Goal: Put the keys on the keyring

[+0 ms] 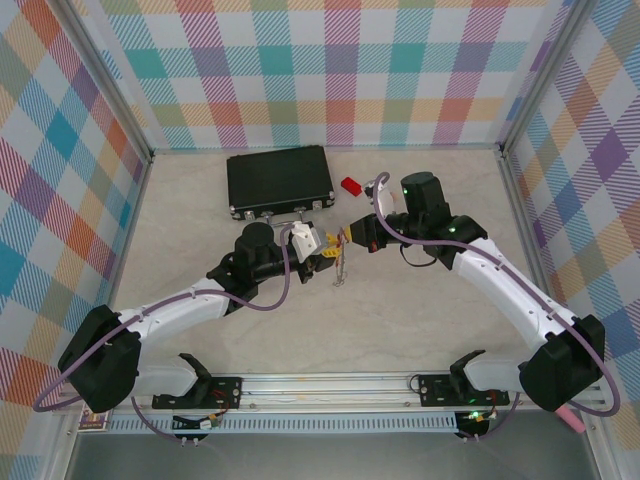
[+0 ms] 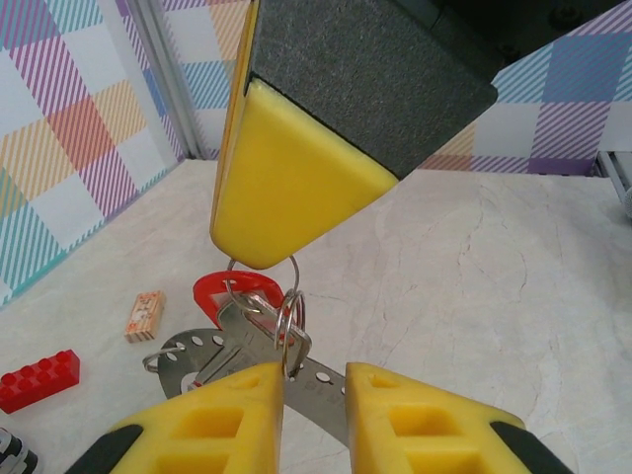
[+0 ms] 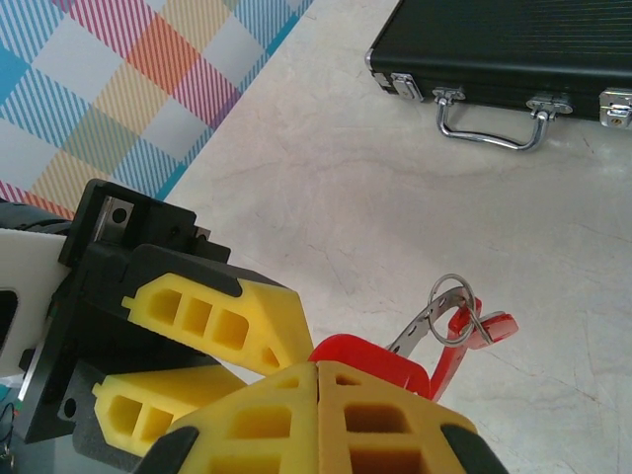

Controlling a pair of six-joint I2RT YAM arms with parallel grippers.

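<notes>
Yellow pads of my right gripper [image 3: 316,377] are pressed flat together, pinching the red part of the keyring [image 3: 373,357] at their tips. From there the keyring's silver wire loops out toward 2 o'clock in the right wrist view, above the pale marbled table [image 3: 326,197]. The black case [image 3: 513,44] lies shut up at 1 o'clock, its metal handle facing me.

My left gripper [image 2: 314,375] sits at 6 o'clock in its own wrist view, just under the right one's tip. Its fingers stand apart with a narrow gap. A silver blade of the keys [image 2: 202,351] crosses that gap, and I cannot tell whether my pads touch it. The keys hang bunched on the wire between my two grippers.

On the table toward 8 o'clock lie a small wooden block [image 2: 145,316] and a red block [image 2: 39,380], apart from each other.
</notes>
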